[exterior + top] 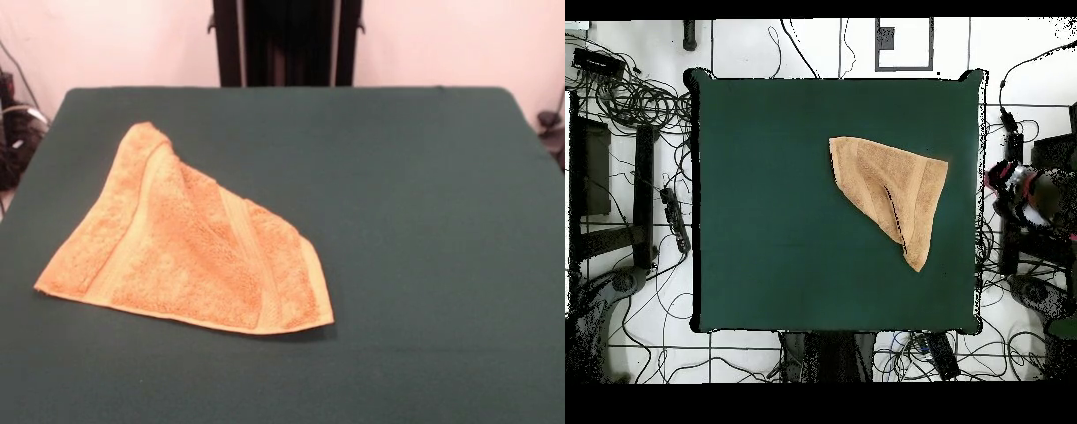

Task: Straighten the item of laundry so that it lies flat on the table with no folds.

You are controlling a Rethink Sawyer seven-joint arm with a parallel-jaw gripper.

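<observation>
Orange-tan washcloth [190,256] [893,192] folded over into a rough triangle, lying on the green table [424,221] [765,200], left of centre in front view. Gripper out of front view; open.

Pale plain wall [441,40] behind, evenly lit. White tiled floor [815,45] with dark grid lines all around. Black cables [625,95] tangled on the floor at one side, dark equipment [590,165] beside them, more cables near the opposite side.
</observation>
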